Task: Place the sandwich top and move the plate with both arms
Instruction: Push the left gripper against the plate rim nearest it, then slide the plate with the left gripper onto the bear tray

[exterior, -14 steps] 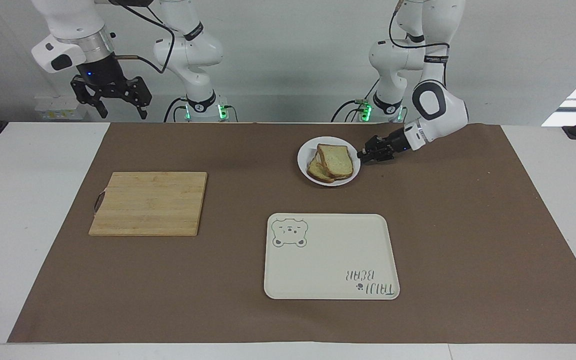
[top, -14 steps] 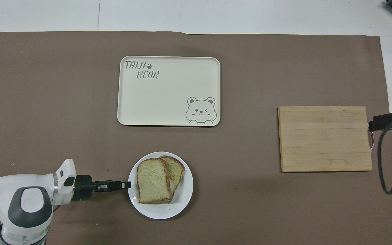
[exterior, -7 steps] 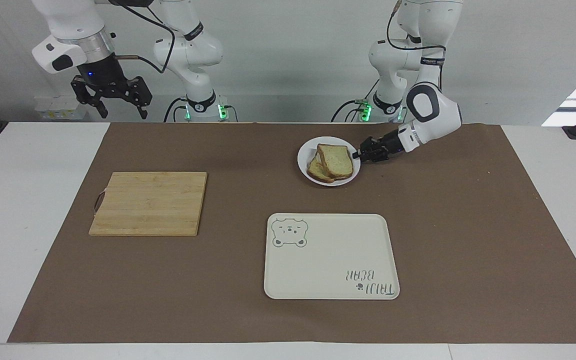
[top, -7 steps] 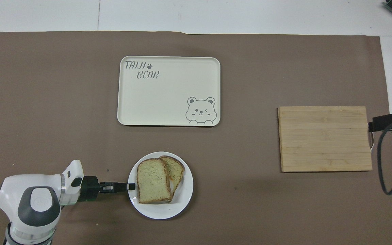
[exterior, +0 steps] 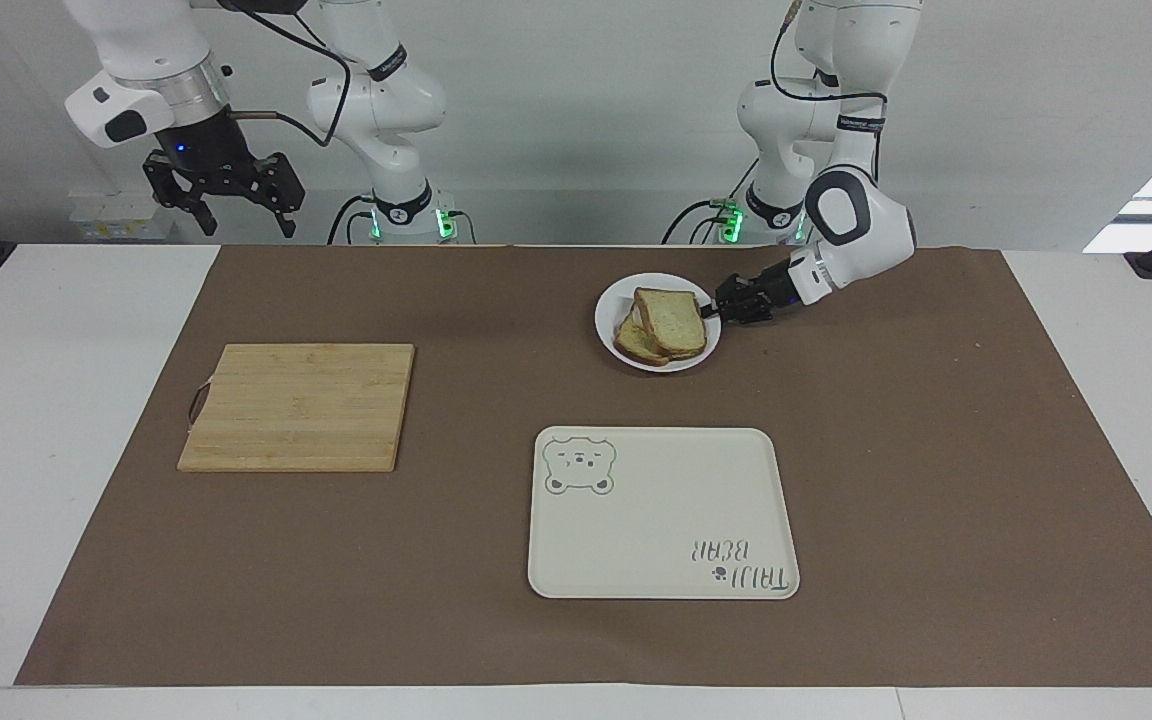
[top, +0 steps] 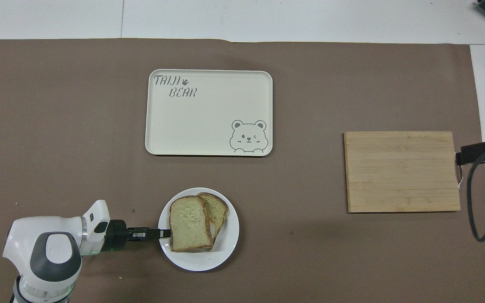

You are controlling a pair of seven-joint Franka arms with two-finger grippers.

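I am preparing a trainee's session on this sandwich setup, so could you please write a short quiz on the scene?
1. True or false: the tray lies farther from the robots than the plate.
2. Which hand is at the plate's rim, beside the sandwich top?
3. The sandwich top lies: A on the cutting board; B on the tray; C on the plate, overlapping another slice.
Key: 1 true; 2 the left hand; 3 C.
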